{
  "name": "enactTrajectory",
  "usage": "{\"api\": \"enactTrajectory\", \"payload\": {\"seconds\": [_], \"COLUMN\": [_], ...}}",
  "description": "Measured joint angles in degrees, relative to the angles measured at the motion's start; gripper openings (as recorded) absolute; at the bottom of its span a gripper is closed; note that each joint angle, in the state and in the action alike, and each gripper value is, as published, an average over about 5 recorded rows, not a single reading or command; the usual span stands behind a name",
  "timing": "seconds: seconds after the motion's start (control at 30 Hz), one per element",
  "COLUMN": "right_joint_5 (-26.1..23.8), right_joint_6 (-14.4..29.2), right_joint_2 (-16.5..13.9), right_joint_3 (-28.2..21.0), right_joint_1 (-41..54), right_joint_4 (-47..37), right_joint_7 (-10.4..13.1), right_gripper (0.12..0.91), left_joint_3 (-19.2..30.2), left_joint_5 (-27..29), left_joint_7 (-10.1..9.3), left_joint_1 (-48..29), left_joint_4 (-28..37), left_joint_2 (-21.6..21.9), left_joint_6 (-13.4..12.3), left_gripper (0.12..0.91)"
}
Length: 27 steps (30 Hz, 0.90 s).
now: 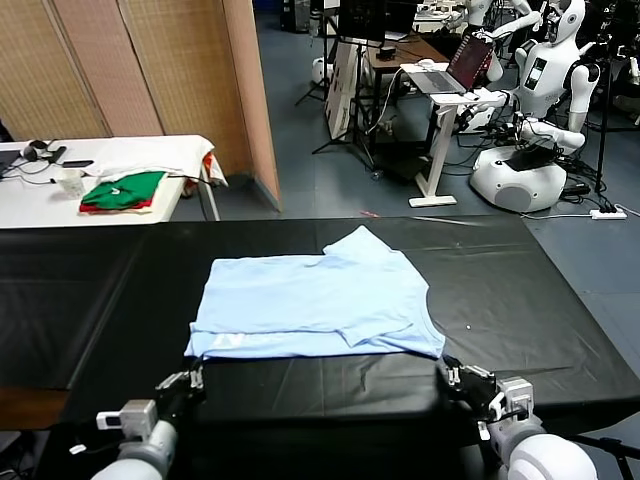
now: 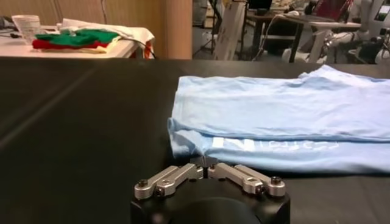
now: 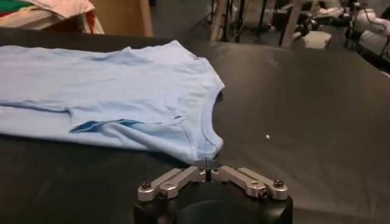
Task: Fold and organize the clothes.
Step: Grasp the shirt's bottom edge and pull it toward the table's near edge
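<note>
The clothes are one pale sky-blue T-shirt lying partly folded and flat in the middle of the black table. White lettering runs along its near edge. My left gripper sits low at the table's front edge, gripping the shirt's near left corner. In the left wrist view, the left gripper is shut, with the T-shirt held between its tips. My right gripper is at the near right corner. In the right wrist view, the right gripper is shut, right before the T-shirt.
A white side table at the far left holds green-and-red folded garments and a white cloth. Wooden screens stand behind it. Another robot and a desk with a laptop are at the far right.
</note>
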Motion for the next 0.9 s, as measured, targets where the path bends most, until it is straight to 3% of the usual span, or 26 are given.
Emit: {"api": "enactTrajectory", "payload": {"seconds": [0.23, 0.33, 0.4, 0.5, 0.77, 0.9], "right_joint_5": [-0.98, -1.3, -1.58, -2.02, -2.07, -0.86], "right_joint_6": [0.29, 0.35, 0.43, 0.64, 0.76, -0.14], "right_joint_2": [0.15, 0.12, 0.12, 0.11, -0.51, -1.28], "right_joint_3": [-1.35, -1.87, -2.14, -2.42, -2.44, -1.73], "right_joint_1": [2.01, 2.66, 2.98, 3.33, 3.51, 2.62], "right_joint_4": [-2.63, -3.51, -3.93, -4.43, -4.74, -3.75], "right_joint_7": [-0.92, -1.26, -1.48, -1.74, -1.75, -0.54], "right_gripper": [0.805, 0.862, 0.813, 0.677, 0.214, 0.143], "left_joint_3": [0.02, 0.0, 0.0, 0.03, 0.05, -0.07], "left_joint_5": [0.17, 0.21, 0.23, 0.27, 0.36, 0.46], "left_joint_7": [0.12, 0.16, 0.17, 0.17, 0.18, 0.16], "left_joint_1": [0.35, 0.35, 0.27, 0.18, 0.42, 0.9], "left_joint_4": [0.09, 0.3, 0.46, 0.57, 0.59, 0.38], "left_joint_2": [0.11, 0.18, 0.18, 0.15, 0.35, 0.74], "left_joint_6": [-0.03, -0.04, -0.04, -0.04, -0.02, 0.01], "left_gripper": [0.144, 0.144, 0.144, 0.144, 0.144, 0.144]}}
